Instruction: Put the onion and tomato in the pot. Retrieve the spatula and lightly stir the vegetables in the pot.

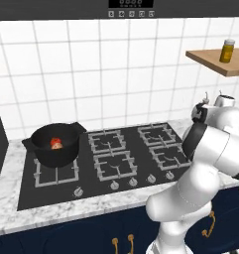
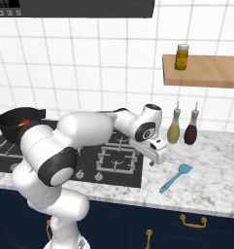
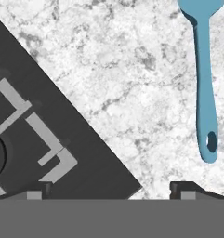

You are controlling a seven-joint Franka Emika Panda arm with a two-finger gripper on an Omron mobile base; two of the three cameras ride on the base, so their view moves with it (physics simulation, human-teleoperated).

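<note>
One spatula (image 2: 175,178), one pot (image 1: 55,144), two bottles (image 2: 182,127).

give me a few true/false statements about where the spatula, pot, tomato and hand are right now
1. The spatula lies flat on the marble counter, right of the stove. True.
2. The hand is shut on the spatula. False: its fingers stand open and hold nothing; it hovers over the counter beside the stove edge, apart from the spatula.
3. The tomato sits inside the pot. True.
4. The pot stands on the front right burner. False: it stands on the far left of the stove, at the back.
5. The spatula is standing in the pot. False: it lies on the counter, far from the pot.
</note>
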